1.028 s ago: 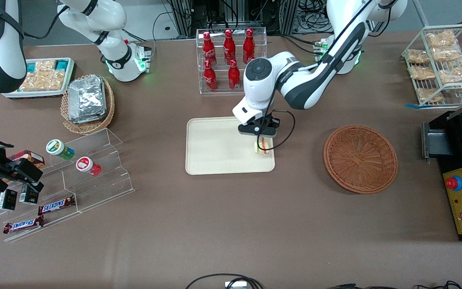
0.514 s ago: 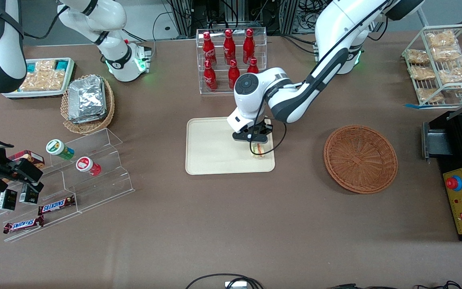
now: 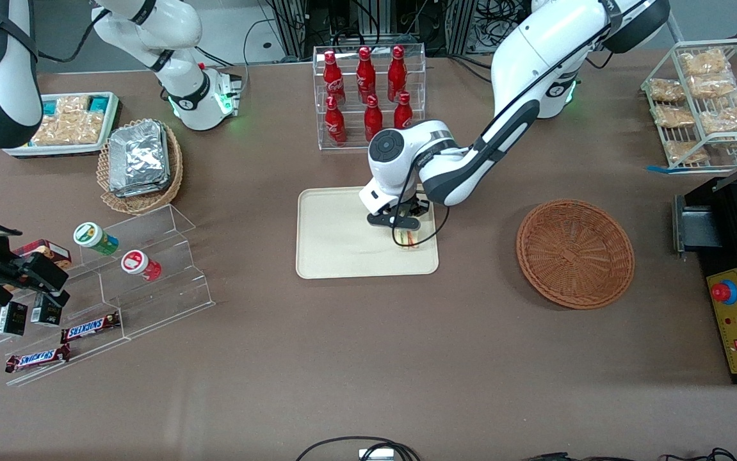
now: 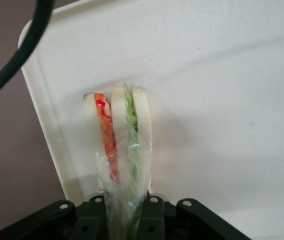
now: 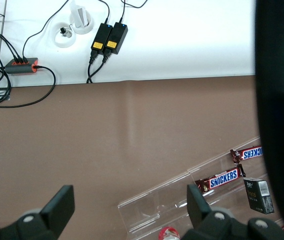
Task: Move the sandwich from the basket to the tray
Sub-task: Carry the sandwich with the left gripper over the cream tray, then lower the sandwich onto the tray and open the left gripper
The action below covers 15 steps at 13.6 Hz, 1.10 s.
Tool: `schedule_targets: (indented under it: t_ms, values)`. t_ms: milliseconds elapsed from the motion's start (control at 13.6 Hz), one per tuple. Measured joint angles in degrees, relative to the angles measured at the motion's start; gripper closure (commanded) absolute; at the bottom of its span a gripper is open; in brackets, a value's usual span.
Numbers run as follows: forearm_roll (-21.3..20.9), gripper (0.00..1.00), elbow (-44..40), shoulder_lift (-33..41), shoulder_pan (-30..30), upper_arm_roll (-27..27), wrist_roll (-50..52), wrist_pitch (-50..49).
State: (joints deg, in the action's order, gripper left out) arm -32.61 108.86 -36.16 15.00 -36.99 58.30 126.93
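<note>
The sandwich (image 3: pixel 410 239) (image 4: pixel 118 150), a clear-wrapped wedge of white bread with orange, red and green layers, is held upright over the cream tray (image 3: pixel 336 246) (image 4: pixel 222 90), near the tray's edge toward the working arm's end. My gripper (image 3: pixel 405 232) (image 4: pixel 124 220) is shut on the sandwich, its black fingers (image 4: pixel 154 222) pressing the wrapped wedge from both sides. The sandwich's tip is at or just above the tray surface. The round reddish-brown wicker basket (image 3: pixel 575 253) sits empty on the table, farther toward the working arm's end.
A clear rack of red bottles (image 3: pixel 368 96) stands farther from the front camera than the tray. A tan basket with foil packs (image 3: pixel 139 165) and clear tiered shelves with snacks (image 3: pixel 105 288) lie toward the parked arm's end. A black box (image 3: pixel 736 275) sits at the working arm's end.
My gripper has carried the sandwich a little farther over the tray, toward the parked arm's end, and lower. The basket and tray have not moved.
</note>
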Motion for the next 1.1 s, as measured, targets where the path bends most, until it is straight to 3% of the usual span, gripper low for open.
schedule_targets:
  t_ms: [73, 441, 661, 1102]
  values:
    - [-0.01, 0.00, 0.00, 0.00, 0.16, 0.00, 0.19, 0.00]
    - [0.01, 0.00, -1.20, 0.00, 0.18, 0.28, 1.50, -0.50]
    - [1.56, 0.00, -5.37, 0.52, 0.08, 1.15, 2.75, -6.30]
    - [6.23, 0.00, -12.89, 4.53, -0.18, 8.96, 2.73, -9.00]
